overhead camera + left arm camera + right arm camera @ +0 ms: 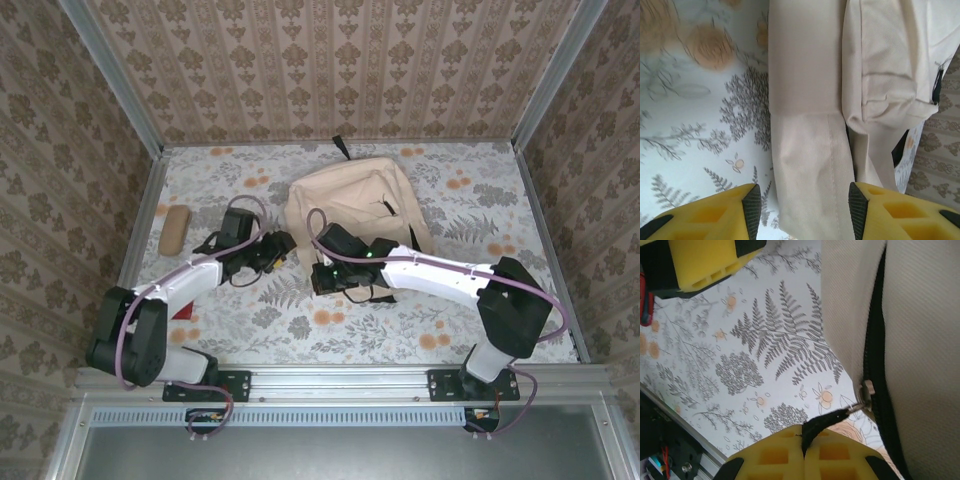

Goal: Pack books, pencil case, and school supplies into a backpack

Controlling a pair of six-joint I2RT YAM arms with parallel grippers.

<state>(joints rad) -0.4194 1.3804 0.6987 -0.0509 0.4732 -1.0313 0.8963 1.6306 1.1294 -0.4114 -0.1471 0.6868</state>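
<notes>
The beige backpack (350, 200) lies flat in the middle of the table. My left gripper (278, 250) sits at the bag's near-left edge. In the left wrist view its jaws (805, 212) stand open, a flap of the backpack's beige fabric (810, 165) lying loose between the pads (753, 210). My right gripper (325, 272) is at the bag's near edge. It is shut (804, 450) on the black zip pull (827, 421), which hangs from the metal slider (868, 390) of the backpack's zip (875, 340). The tan pencil case (174, 230) lies far left. The books are out of view.
A small red thing (186, 312) shows on the table beside the left arm's base. Patterned walls close in the table on three sides, and a metal rail (340, 380) runs along the near edge. The left gripper's yellow finger (705, 262) is close to the right gripper.
</notes>
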